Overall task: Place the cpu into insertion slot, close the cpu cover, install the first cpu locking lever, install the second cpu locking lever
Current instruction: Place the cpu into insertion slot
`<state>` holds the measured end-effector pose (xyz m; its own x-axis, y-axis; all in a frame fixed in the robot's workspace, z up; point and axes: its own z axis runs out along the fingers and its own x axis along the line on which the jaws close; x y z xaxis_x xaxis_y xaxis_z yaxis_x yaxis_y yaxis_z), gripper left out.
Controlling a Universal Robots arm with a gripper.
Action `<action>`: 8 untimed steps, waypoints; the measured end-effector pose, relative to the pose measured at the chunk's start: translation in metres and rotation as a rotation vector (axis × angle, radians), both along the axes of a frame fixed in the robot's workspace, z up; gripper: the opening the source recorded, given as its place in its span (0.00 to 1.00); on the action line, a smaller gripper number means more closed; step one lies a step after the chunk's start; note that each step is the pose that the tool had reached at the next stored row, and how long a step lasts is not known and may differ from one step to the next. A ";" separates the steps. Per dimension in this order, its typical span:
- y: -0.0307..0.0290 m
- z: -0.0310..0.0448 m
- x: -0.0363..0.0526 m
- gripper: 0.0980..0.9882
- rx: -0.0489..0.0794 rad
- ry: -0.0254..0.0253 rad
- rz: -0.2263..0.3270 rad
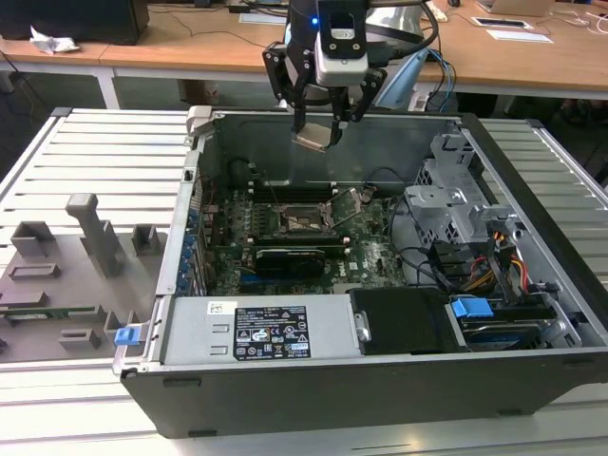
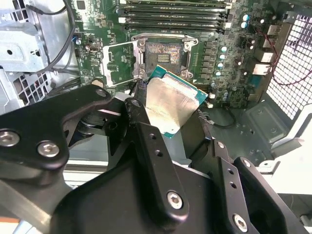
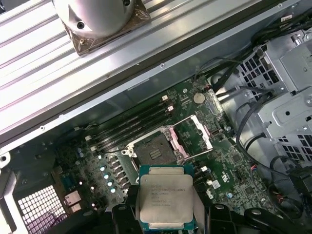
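One flat square silver-topped cpu [image 3: 165, 200] sits clenched in the black pincer [image 1: 319, 123].

A ribbed aluminium table [image 1: 104, 152] carries an open black computer case [image 1: 380, 404], laid on its side with its interior facing up, across the middle and the exterior view's right. On the exterior view's left, a flat grey fixture plate [image 1: 57, 290] rests on the same slats, with upright grey blocks [image 1: 93, 233] and a green circuit strip [image 1: 52, 311] on it.
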<state>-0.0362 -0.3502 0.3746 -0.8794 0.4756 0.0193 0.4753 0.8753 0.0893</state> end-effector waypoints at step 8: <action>0.0000 0.0000 0.0000 0.48 0.000 0.0000 -0.045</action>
